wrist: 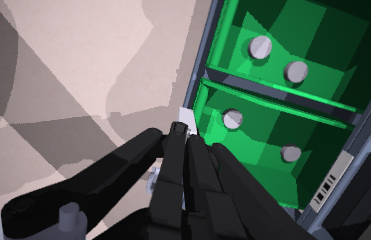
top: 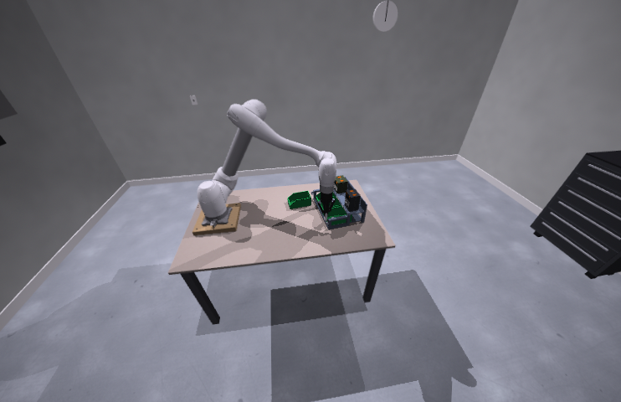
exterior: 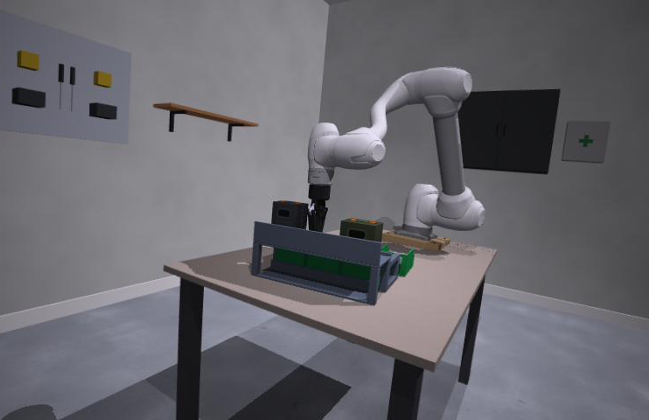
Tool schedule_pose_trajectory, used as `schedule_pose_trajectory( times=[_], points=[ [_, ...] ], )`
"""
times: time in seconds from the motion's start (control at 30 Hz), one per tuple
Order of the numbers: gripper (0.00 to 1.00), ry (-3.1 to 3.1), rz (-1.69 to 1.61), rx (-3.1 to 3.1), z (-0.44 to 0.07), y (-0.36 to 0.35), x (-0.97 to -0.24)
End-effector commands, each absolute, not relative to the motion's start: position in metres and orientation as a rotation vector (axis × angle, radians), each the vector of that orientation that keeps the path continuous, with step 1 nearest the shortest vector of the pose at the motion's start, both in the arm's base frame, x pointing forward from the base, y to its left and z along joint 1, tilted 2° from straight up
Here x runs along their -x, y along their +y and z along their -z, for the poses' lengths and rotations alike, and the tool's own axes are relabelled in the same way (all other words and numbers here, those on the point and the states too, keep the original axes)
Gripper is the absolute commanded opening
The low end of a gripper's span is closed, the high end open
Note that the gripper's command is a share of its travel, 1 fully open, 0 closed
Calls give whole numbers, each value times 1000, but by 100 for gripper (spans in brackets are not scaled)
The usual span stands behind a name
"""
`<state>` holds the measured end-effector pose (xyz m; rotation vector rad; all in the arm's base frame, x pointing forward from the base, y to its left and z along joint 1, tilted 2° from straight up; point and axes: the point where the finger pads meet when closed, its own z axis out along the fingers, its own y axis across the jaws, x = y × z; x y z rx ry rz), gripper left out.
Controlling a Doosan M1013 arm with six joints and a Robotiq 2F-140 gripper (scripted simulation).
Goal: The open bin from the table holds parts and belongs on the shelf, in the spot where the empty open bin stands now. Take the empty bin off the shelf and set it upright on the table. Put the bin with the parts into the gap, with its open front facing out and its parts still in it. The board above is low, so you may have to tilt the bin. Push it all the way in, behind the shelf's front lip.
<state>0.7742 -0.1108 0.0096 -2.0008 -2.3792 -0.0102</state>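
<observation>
Your counter stands in a grey-walled room; your arm arches over it, gripper pointing down, fingers pressed together at the shelf.

In the wrist view, the upper green bin (perhaps another's neighbour) is cut off.

Bent white arm, wrist low, pincer shut, pointing down
</observation>
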Motion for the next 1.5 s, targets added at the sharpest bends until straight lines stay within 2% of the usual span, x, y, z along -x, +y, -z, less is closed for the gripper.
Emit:
schedule_pose_trajectory(
  times=[0.0, 1.47],
  points=[
    [10, -2379, 11, 2001, -10, -111, -775],
    [10, -2379, 11, 2001, -30, -114, -756]
  ],
)
